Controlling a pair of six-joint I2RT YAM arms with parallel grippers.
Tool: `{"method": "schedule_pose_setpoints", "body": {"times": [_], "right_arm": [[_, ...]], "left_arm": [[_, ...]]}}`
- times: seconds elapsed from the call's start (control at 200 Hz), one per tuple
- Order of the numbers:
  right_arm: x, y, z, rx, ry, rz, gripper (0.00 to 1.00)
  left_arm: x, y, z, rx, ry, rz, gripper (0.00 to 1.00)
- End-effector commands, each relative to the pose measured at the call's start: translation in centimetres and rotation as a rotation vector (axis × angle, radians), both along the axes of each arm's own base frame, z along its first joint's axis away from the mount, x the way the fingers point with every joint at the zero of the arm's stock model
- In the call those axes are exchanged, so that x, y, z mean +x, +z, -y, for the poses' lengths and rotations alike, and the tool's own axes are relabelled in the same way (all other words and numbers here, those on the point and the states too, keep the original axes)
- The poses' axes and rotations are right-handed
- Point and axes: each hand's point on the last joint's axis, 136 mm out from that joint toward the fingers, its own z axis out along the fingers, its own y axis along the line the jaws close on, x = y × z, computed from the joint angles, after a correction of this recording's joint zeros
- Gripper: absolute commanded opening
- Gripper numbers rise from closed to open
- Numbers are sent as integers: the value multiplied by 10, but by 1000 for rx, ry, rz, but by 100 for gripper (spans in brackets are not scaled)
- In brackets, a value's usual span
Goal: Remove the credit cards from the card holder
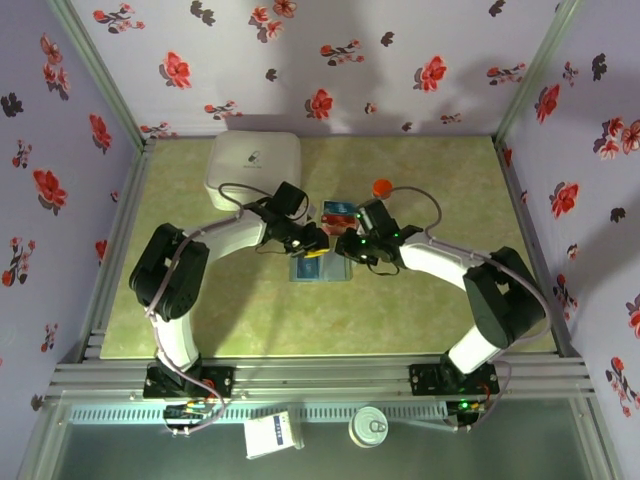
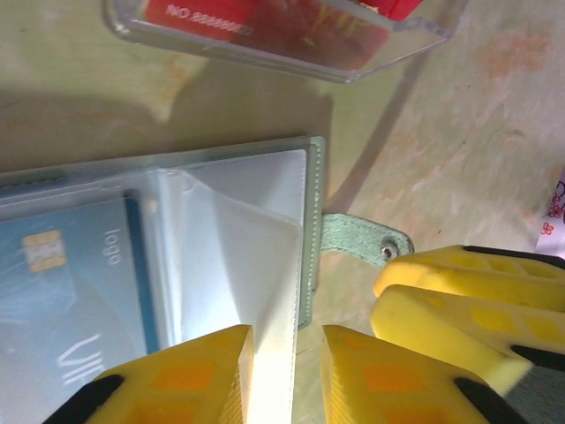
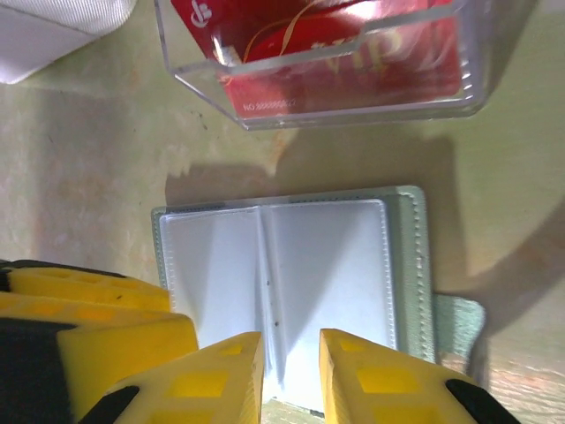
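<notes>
The grey-teal card holder lies open on the table between both grippers. In the left wrist view a blue credit card sits in a clear sleeve of the card holder. Red credit cards lie in a clear tray just beyond it. My left gripper is open, and a clear sleeve's edge runs up between its fingers. My right gripper is open over the card holder, straddling the raised middle fold of the empty sleeves. The two grippers are close together.
A white rounded box stands at the back left and an orange-capped bottle behind the tray. The holder's snap strap sticks out toward the right gripper's fingers. Flowered walls enclose the table.
</notes>
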Motion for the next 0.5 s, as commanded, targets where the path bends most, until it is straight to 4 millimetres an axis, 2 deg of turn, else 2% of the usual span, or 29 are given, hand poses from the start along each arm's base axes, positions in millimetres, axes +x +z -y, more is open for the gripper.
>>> {"method": "schedule_pose_setpoints", "body": {"times": [0.0, 0.295, 0.495], "right_arm": [[-2, 3, 19, -42, -29, 22, 24], [-3, 11, 25, -48, -30, 41, 26], [-3, 9, 14, -4, -5, 15, 26]], "left_arm": [[-6, -6, 9, 6, -13, -50, 27], [-1, -8, 25, 1, -36, -52, 33], [1, -7, 24, 6, -39, -44, 34]]}}
